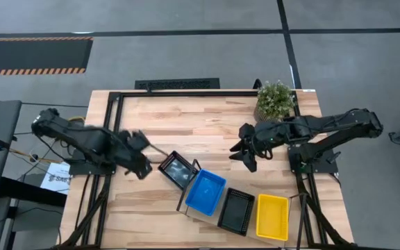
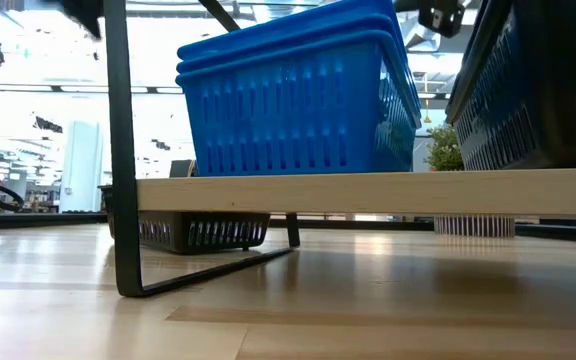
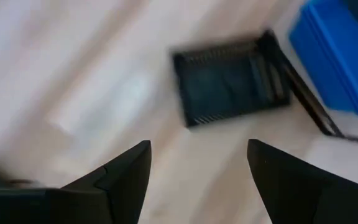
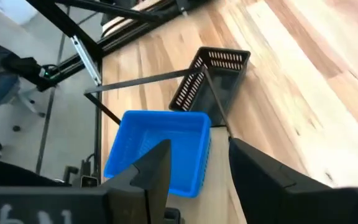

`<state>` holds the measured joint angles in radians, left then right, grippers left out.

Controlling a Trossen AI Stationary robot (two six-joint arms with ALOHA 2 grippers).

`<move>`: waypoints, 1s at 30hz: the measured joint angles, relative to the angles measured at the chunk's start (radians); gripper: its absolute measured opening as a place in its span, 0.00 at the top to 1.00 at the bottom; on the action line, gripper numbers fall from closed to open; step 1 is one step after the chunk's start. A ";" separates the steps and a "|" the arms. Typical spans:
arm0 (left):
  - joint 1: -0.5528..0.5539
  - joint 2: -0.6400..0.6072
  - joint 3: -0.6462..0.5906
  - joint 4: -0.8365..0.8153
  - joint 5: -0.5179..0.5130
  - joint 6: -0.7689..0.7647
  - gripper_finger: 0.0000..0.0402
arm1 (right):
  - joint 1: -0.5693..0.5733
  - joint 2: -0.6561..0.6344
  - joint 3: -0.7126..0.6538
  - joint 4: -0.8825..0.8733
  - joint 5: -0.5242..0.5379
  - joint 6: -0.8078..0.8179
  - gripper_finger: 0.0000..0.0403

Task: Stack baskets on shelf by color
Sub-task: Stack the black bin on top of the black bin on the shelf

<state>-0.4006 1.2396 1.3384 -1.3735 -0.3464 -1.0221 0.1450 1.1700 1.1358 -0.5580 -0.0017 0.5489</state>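
A stack of two blue baskets (image 1: 205, 192) (image 2: 298, 100) stands on the shelf (image 2: 368, 192), with black baskets (image 1: 236, 210) and a yellow basket (image 1: 272, 217) beside it toward the right. One black basket (image 1: 179, 170) (image 3: 229, 87) (image 4: 213, 78) rests on its bottom on the table at the shelf's left end frame (image 4: 148, 78). My left gripper (image 1: 144, 161) (image 3: 197, 168) hovers open just left of that basket. My right gripper (image 1: 240, 149) (image 4: 201, 168) is open in the air, beyond the shelf on the far side.
A potted green plant (image 1: 275, 99) stands at the table's far right corner, close behind my right arm. Bare wood (image 1: 179, 125) spreads across the table's far half between the two arms. The shelf lies slantwise along the near edge.
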 joint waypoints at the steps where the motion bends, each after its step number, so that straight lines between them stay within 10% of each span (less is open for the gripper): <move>1: -0.003 -0.020 -0.067 0.069 0.040 -0.010 0.37 | -0.004 0.004 0.001 0.004 0.000 -0.003 0.55; 14: 0.003 -0.060 -0.684 0.872 0.369 -0.249 0.57 | 0.005 0.041 0.000 0.003 0.000 0.001 0.56; 30: 0.251 0.197 -0.823 1.354 0.367 -0.171 0.97 | -0.035 0.048 0.000 0.015 0.002 -0.006 0.58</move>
<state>-0.1494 1.4369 0.5156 -0.0200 0.0210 -1.1926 0.1104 1.2179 1.1358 -0.5425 -0.0001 0.5426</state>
